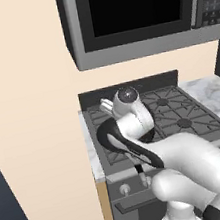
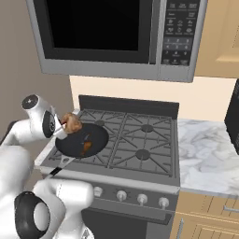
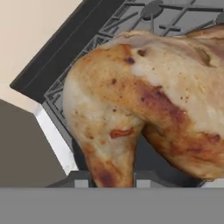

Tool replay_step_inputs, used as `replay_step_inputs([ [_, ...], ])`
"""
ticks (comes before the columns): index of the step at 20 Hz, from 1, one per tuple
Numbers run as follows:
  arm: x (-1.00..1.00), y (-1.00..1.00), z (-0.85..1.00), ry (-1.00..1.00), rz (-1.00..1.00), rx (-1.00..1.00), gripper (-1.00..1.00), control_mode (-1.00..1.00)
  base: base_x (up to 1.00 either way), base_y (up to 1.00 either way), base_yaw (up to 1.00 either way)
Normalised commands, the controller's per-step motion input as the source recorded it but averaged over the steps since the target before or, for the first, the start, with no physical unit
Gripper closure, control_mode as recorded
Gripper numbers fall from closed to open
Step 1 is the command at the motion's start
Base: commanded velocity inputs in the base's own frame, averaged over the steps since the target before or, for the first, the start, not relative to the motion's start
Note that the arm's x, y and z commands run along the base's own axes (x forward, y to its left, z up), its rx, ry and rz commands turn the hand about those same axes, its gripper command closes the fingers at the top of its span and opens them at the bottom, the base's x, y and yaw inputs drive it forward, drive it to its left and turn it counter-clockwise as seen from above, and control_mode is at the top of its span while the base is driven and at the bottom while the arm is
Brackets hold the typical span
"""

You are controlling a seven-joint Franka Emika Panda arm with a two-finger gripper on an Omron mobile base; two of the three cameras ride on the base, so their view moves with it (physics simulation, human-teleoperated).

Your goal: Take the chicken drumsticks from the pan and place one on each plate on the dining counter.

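My gripper (image 2: 64, 126) is shut on one chicken drumstick (image 2: 72, 122), glossy orange-brown, which hangs just above the left rim of the pan (image 2: 79, 140). In the hand view this drumstick (image 3: 144, 100) looms large between my fingertips (image 3: 81, 179). The black pan sits on the stove's front left burner, its handle pointing toward the stove front. A second drumstick (image 2: 87, 147) lies in the pan. In the left base view my arm covers most of the pan (image 1: 104, 134). The plates and the dining counter are out of view.
The stove (image 2: 140, 140) has dark grates and a raised back panel (image 2: 130, 106). A microwave (image 2: 116, 37) hangs low above it. A marble counter (image 2: 205, 149) adjoins on the right, with a dark appliance (image 2: 232, 126) at its edge. A wall stands on the left.
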Motion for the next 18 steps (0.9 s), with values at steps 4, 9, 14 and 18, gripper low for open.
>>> replay_step_inputs([
  [4, -1.0, -0.46, 0.95, -0.07, 0.0, 0.25, 1.0, -1.0, 0.0, 0.0, 0.0],
  [9, -1.0, -0.41, 0.46, 0.02, 0.0, 0.25, 1.0, -1.0, 0.0, 0.0, 0.0],
  [14, -0.65, -0.31, 0.21, 0.13, 0.0, 0.16, 1.0, -1.0, 0.0, 0.0, 0.0],
  [18, -0.33, -0.19, 0.11, 0.11, 0.0, 0.08, 1.0, -1.0, 0.0, 0.0, 0.0],
])
